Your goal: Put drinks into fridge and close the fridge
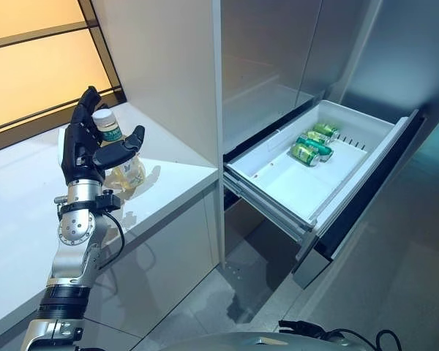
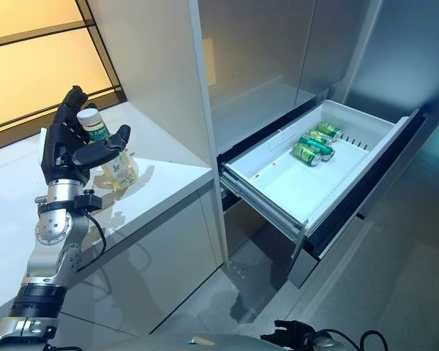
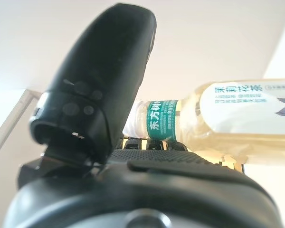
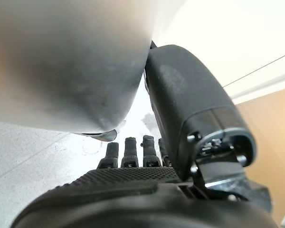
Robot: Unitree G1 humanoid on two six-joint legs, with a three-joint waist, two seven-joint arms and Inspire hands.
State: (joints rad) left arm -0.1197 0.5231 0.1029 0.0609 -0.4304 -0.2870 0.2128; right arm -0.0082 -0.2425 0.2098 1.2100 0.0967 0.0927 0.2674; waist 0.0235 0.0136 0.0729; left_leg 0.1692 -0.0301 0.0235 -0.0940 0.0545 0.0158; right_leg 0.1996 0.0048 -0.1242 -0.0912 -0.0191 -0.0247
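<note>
A clear bottle of pale yellow drink (image 1: 123, 167) with a white cap and green neck band stands on the white counter (image 1: 177, 174). My left hand (image 1: 81, 149) is open around it, with the fingers upright behind the bottle and the thumb reaching across its front. In the left wrist view the bottle (image 3: 237, 111) lies just past the fingers, beside the thumb (image 3: 104, 90). The fridge's white drawer (image 1: 301, 184) is pulled out at the right, with green cans (image 1: 312, 142) at its back. My right hand (image 4: 133, 197) is open and empty, low down over the floor.
A tall white panel (image 1: 168, 66) stands between the counter and the fridge. The grey fridge door (image 1: 278, 51) above the drawer is shut. An amber window (image 1: 36, 58) runs behind the counter. Grey floor (image 1: 395, 278) lies under and in front of the drawer.
</note>
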